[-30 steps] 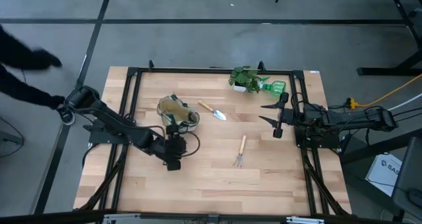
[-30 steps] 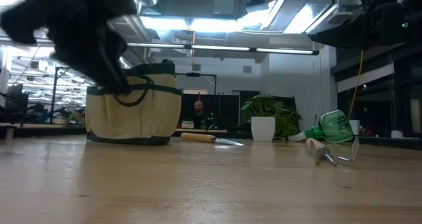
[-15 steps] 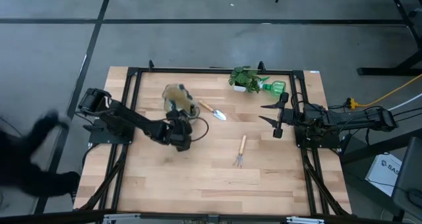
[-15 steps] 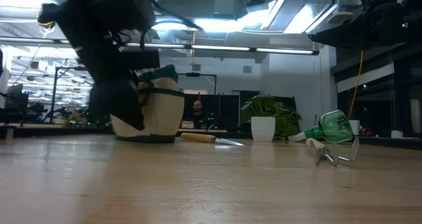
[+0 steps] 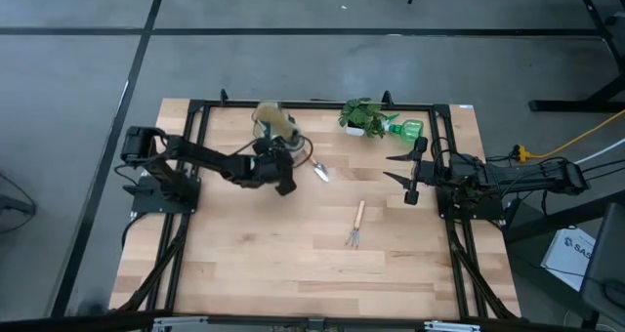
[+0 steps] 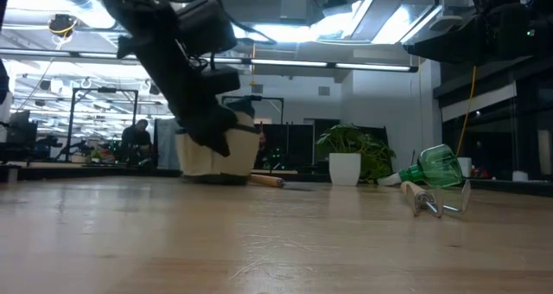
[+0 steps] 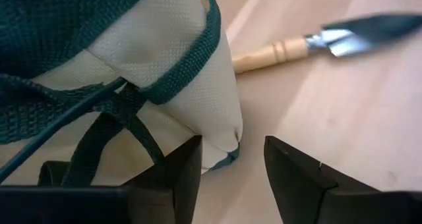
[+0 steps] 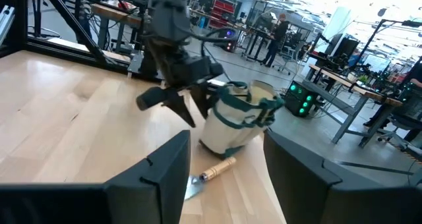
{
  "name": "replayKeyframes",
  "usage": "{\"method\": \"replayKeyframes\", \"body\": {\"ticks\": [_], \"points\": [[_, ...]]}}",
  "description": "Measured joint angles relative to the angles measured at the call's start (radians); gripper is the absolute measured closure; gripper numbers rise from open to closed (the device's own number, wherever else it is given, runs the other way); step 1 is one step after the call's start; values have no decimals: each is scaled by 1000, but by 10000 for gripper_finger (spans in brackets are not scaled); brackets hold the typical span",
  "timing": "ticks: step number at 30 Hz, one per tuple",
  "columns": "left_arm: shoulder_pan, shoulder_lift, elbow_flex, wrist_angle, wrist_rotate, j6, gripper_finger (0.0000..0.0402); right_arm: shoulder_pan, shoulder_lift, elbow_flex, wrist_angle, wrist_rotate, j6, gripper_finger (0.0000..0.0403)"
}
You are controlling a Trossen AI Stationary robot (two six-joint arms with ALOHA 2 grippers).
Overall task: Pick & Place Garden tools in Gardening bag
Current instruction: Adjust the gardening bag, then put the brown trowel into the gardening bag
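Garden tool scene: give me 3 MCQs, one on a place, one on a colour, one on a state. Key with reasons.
1. Where does the hand fork lie?
A. inside the gardening bag
B. on the open table, apart from the bag
C. in the plant pot

2. What colour is the trim of the gardening bag?
A. dark green
B. red
C. yellow

3. How does the right gripper stand?
A. shut on the trowel
B. open, holding nothing
C. shut on the fork

Key: 1 B, the high view shows the fork alone on bare wood, well clear of the bag. 2 A, the left wrist view shows green webbing along the tan fabric. 3 B, the right wrist view shows its two fingers spread with nothing between them; the trowel lies on the table beside the bag.
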Motion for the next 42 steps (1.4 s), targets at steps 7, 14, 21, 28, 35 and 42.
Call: {"method": "replayKeyframes", "body": {"ticks": [7, 14, 21, 28, 35, 42], "points": [[72, 0, 0, 75, 164, 26, 247, 0, 0, 0, 0, 0, 0, 208], [47, 0, 0, 180, 460, 63, 245, 0, 0, 0, 0, 0, 0, 208], [-60, 0, 0, 297, 525, 268, 252, 0, 0, 0, 0, 0, 0, 208], [-86, 6, 12, 362, 376, 219, 264, 0, 0, 0, 0, 0, 0, 208], [-88, 138, 12, 447, 215, 182, 304, 0, 0, 0, -2, 0, 0, 208], [-89, 277, 97, 438, 92, 220, 383, 0, 0, 0, -12, 0, 0, 208]]}}
